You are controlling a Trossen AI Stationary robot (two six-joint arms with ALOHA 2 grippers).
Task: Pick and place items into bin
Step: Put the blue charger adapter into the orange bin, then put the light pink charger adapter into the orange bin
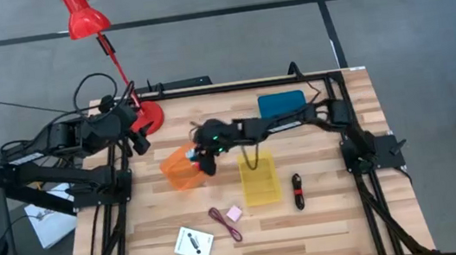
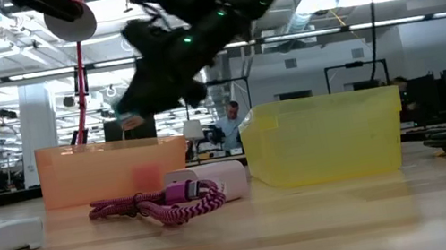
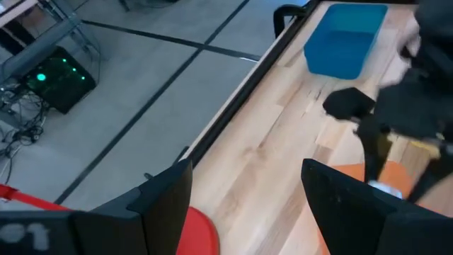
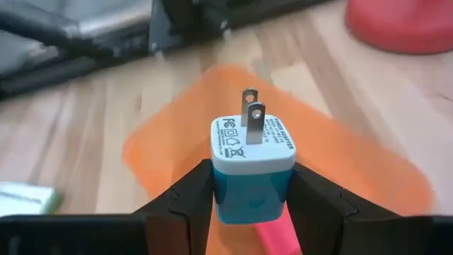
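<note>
Left gripper point(image 1: 135, 137) waits with its fingers spread apart and nothing between them, by the red lamp base point(image 1: 147, 117) at the table's left rear. Right gripper point(image 1: 206, 158) hangs above the orange bin point(image 1: 181, 170), clamped on the blue-and-white cube point(image 4: 252, 170). Only the right wrist view shows what that cube is: a small plug adapter, white face with two metal prongs pointing up in the picture over the bin's orange floor. In the high view the arm hides most of it; in the low view just a pale speck shows under the dark gripper point(image 2: 133, 119).

Three bins stand on the table: the orange one, a yellow bin point(image 1: 258, 177) to its right, and a blue bin point(image 1: 282, 103) at the rear. In front lie one white card with black mark point(image 1: 194, 243), one maroon cord point(image 1: 224, 223) running diagonally, one pale pink block point(image 1: 234, 213) touching it, and, right of the yellow bin, one bundled black cable with a red tie, its long axis front to back.
</note>
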